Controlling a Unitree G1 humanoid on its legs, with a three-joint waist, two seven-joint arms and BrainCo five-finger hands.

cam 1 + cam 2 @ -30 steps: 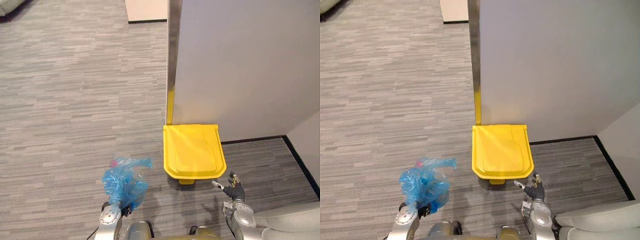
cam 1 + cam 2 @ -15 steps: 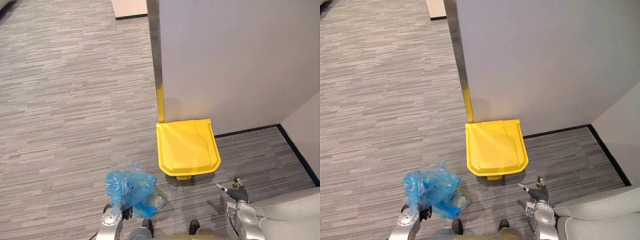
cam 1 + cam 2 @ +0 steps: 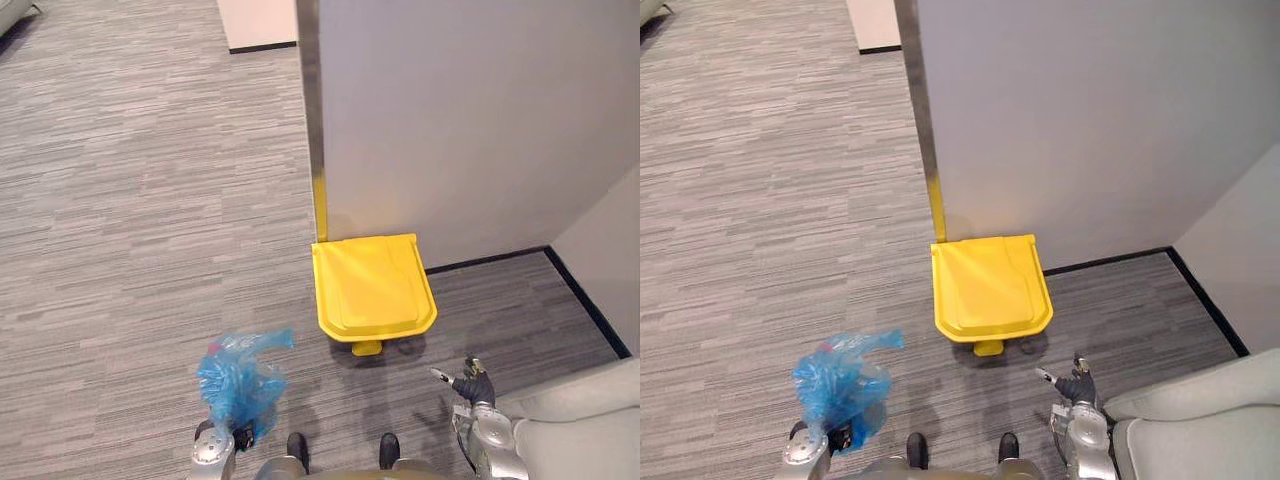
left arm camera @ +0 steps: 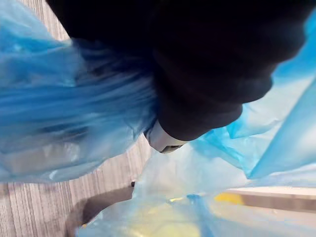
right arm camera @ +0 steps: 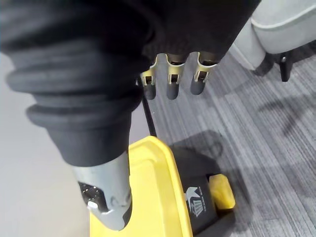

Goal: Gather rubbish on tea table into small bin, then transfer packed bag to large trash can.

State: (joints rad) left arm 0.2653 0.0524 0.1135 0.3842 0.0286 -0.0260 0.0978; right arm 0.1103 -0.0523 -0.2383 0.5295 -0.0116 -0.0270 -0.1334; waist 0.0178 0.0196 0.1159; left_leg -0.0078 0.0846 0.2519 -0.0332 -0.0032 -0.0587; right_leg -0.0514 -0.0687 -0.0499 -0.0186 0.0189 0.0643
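The left hand (image 3: 241,436) clutches the bunched blue bag (image 3: 237,378). The right hand (image 3: 470,385) hangs empty with its fingers (image 5: 170,81) relaxed. The closed yellow bin (image 3: 372,285) stands just ahead of it, its white label (image 5: 197,206) unreadable.

No words or numbers can be read. On the yellow trash can (image 3: 372,290) at the centre of the head frames, the black front bears a white emblem (image 5: 198,205) beside the yellow pedal (image 5: 222,193); the print beneath it is too small to tell

The blue bag (image 4: 59,113) buries most of my left hand (image 4: 207,74); its contents blur. The yellow trash can (image 3: 372,285) is lidded, its inside hidden; the grey armchair (image 3: 1180,430) is cropped.
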